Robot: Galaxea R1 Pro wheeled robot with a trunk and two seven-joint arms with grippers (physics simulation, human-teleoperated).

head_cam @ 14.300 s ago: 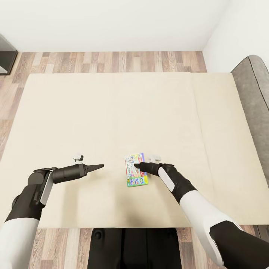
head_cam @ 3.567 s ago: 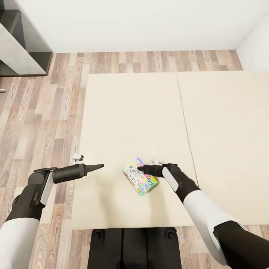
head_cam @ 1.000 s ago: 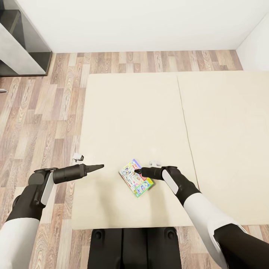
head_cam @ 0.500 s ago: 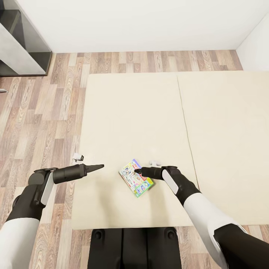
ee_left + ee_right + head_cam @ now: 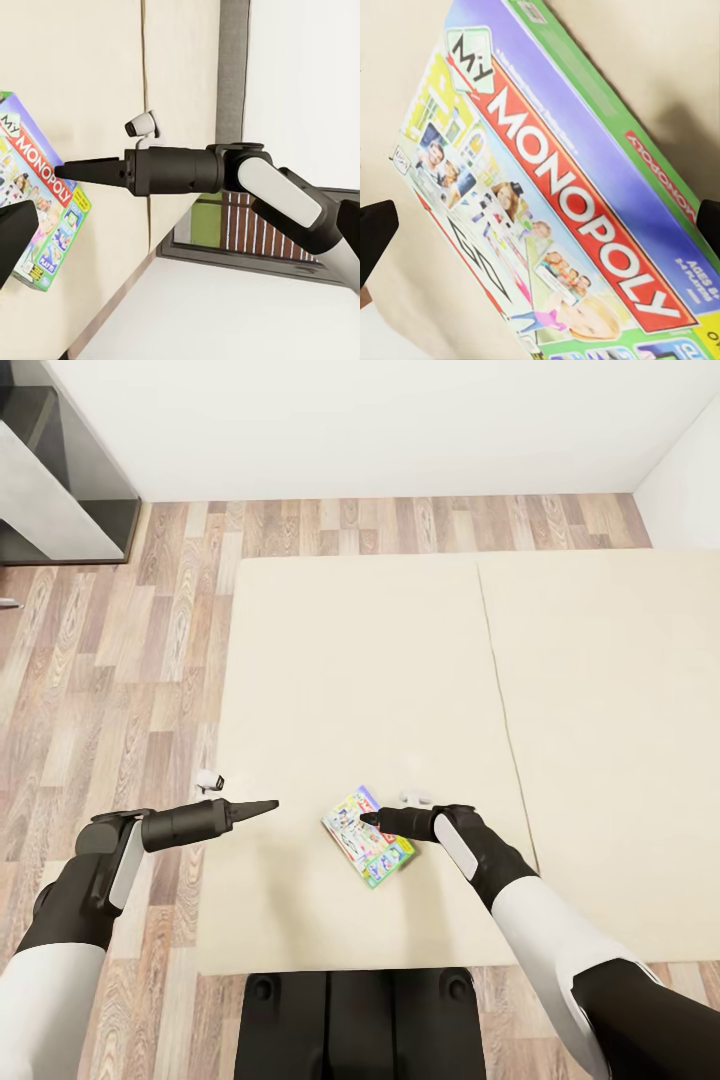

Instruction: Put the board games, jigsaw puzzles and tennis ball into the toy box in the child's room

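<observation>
One board game [image 5: 365, 857], a flat box with a bright "My Monopoly" cover [image 5: 547, 202], lies askew on the cream bed [image 5: 350, 660] near its front edge. My right gripper [image 5: 366, 818] reaches over the box's upper end. In the right wrist view its fingertips [image 5: 375, 229] stand wide apart either side of the box, so it is open. The left wrist view shows the same box [image 5: 45, 214] at that gripper's tip [image 5: 64, 171]. My left gripper [image 5: 268, 804] hovers open and empty left of the box. The toy box, jigsaw puzzles and tennis ball are out of view.
Part of the grey table [image 5: 60, 490] stands at the far left against the white wall [image 5: 400, 420]. Wood-plank floor [image 5: 120, 660] runs left of and behind the bed. My dark base [image 5: 360, 1020] sits at the bed's near edge.
Since 14 s ago the view has shifted left along the bed. The board game has stayed at my right gripper and turned askew. Over the last second almost nothing has moved.
</observation>
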